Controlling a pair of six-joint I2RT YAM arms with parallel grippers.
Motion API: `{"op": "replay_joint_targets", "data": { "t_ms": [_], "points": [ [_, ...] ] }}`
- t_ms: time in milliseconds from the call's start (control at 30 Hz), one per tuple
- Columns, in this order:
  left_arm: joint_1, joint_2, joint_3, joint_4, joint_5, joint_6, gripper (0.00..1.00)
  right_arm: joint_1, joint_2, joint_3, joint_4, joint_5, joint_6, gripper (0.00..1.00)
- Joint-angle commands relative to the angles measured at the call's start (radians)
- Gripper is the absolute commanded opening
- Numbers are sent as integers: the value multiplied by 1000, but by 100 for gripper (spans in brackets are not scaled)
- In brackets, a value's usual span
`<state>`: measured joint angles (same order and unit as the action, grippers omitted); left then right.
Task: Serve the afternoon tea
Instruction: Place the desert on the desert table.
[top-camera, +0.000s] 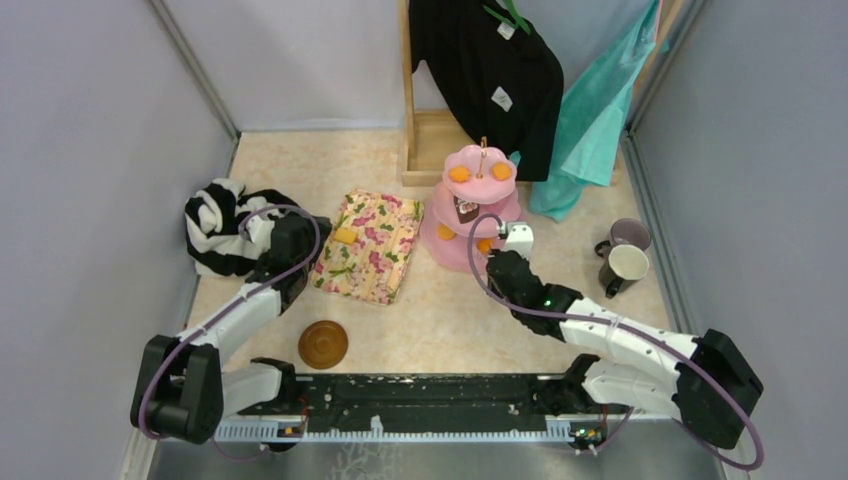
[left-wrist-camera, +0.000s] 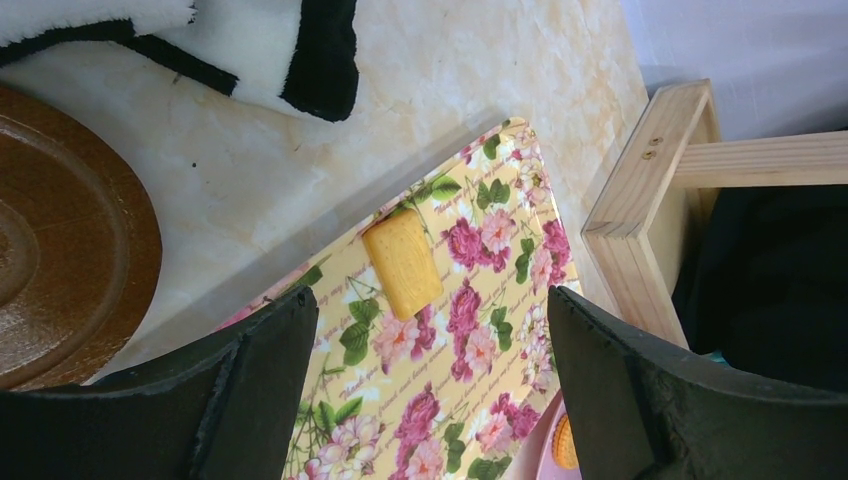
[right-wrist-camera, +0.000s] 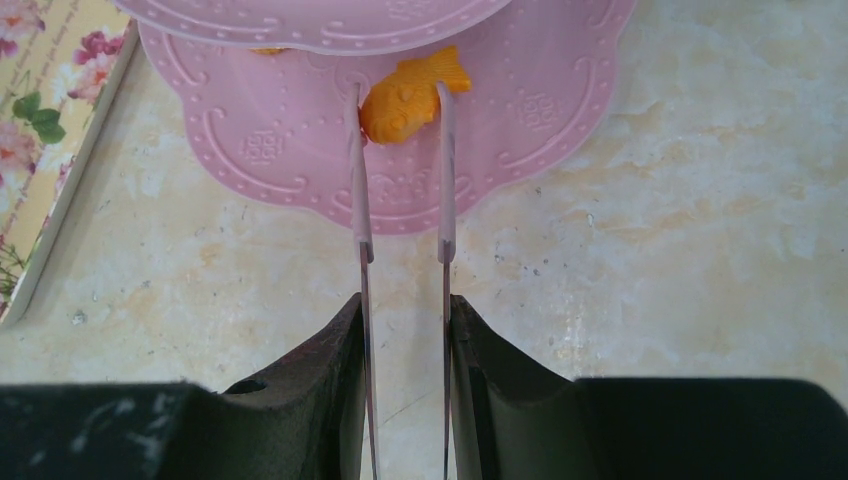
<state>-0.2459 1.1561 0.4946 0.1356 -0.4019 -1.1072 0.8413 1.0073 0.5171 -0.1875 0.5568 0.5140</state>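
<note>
The pink three-tier cake stand (top-camera: 437, 245) stands mid-table with orange pastries on its tiers. My right gripper (right-wrist-camera: 403, 310) is shut on thin tongs (right-wrist-camera: 362, 200). The tong tips flank an orange fish-shaped pastry (right-wrist-camera: 410, 95) on the bottom tier (right-wrist-camera: 270, 140). My left gripper (left-wrist-camera: 430, 340) hangs open over the floral board (left-wrist-camera: 470, 380), just short of a yellow pastry (left-wrist-camera: 402, 262) lying on it. A brown saucer (top-camera: 323, 343) lies near the front. The lilac mug (top-camera: 630, 234) and the cream mug (top-camera: 627, 264) stand at the right.
A striped garment (top-camera: 225, 225) is bunched at the left wall. A wooden frame (top-camera: 425, 135) with dark and teal clothes (top-camera: 590, 100) stands behind the stand. A brown saucer (left-wrist-camera: 60, 260) fills the left of the left wrist view.
</note>
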Motion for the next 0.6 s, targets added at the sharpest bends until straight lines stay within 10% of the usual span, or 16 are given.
{"op": "replay_joint_targets", "data": {
  "t_ms": [0, 567],
  "points": [
    [-10, 7, 14, 24, -17, 5, 90, -5, 54, 25, 87, -22, -13, 24],
    [-12, 11, 6, 24, -23, 6, 90, -5, 60, 51, 26, -34, 10, 39]
  ]
}}
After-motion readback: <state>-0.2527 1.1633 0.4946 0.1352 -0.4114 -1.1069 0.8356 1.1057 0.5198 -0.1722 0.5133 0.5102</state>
